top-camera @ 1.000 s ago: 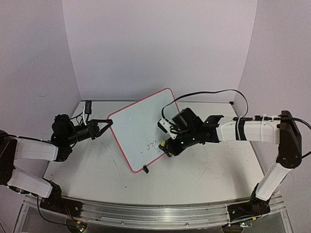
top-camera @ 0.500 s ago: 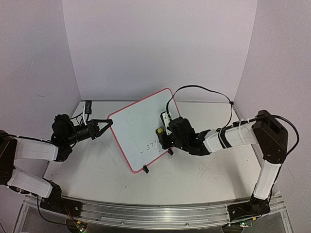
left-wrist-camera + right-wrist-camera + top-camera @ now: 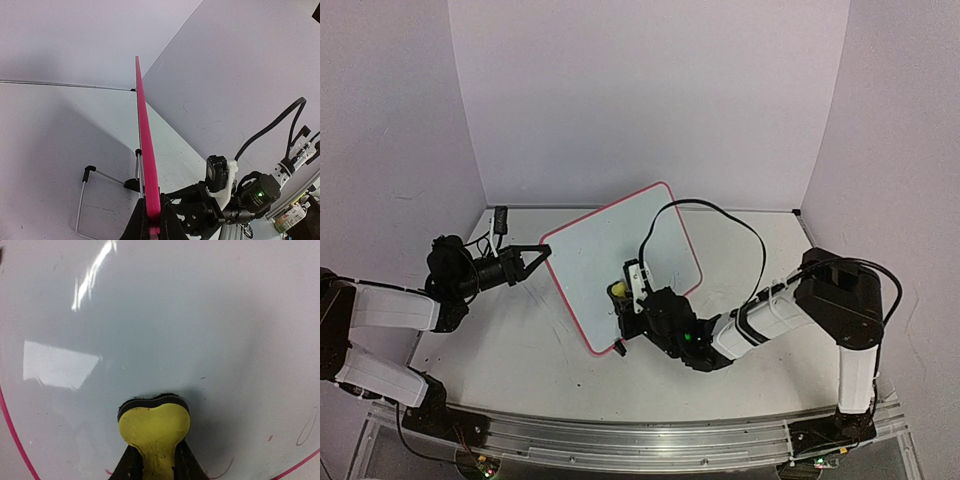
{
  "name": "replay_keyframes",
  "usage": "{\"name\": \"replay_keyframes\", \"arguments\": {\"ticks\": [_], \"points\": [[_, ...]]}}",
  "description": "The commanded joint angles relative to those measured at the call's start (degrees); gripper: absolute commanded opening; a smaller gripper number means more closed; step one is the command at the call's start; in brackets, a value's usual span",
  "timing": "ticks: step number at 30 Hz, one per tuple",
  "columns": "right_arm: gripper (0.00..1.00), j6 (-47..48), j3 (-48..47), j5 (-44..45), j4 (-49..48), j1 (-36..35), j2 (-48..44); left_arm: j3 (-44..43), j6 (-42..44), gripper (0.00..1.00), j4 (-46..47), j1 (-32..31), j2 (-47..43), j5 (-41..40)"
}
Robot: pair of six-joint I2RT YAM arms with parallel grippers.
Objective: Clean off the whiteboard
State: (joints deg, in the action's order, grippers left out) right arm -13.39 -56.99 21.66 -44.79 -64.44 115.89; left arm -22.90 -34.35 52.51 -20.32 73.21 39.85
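The whiteboard point(image 3: 610, 262), white with a thin red-pink frame, stands tilted on the table. My left gripper point(image 3: 542, 251) is shut on its left edge; the left wrist view shows the frame edge-on point(image 3: 145, 145) between the jaws point(image 3: 151, 225). My right gripper point(image 3: 620, 300) is shut on a yellow eraser point(image 3: 618, 289) and presses it against the board's lower part. In the right wrist view the eraser point(image 3: 154, 427) lies flat on the board point(image 3: 175, 325), held by the gripper point(image 3: 155, 465). Faint marker traces point(image 3: 306, 430) remain at the lower right.
A small black object point(image 3: 501, 219) lies at the table's back right corner. The board's wire stand point(image 3: 95, 180) and black foot point(image 3: 618, 349) rest on the table. The right arm's cable point(image 3: 720, 215) loops above the board. Purple walls enclose the table.
My right gripper has swept the eraser leftward across the board's lower part, and the handwriting there no longer shows. The left gripper and board have stayed in place.
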Motion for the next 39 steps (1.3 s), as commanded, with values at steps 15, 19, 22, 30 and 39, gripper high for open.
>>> {"name": "replay_keyframes", "arguments": {"ticks": [15,19,22,30,39], "points": [[0.14,-6.6,1.5,0.4,2.9,1.8,-1.7,-0.7,3.1,0.0,-0.3,-1.7,-0.7,7.1],[0.14,-6.9,4.5,0.6,2.9,6.8,-3.4,-0.7,3.1,0.0,-0.3,-1.7,-0.8,7.1],[0.14,-6.3,5.2,0.6,2.7,9.6,-2.9,-0.7,3.1,0.0,-0.2,-1.7,-0.7,7.2],[0.14,-6.2,4.3,-2.8,1.2,12.2,-1.2,-0.9,3.2,0.0,-0.2,-1.7,-0.3,7.3],[0.14,-4.6,5.2,-6.4,-3.0,4.7,-1.9,-1.0,3.2,0.0,-0.3,-1.7,-0.2,7.4]]}}
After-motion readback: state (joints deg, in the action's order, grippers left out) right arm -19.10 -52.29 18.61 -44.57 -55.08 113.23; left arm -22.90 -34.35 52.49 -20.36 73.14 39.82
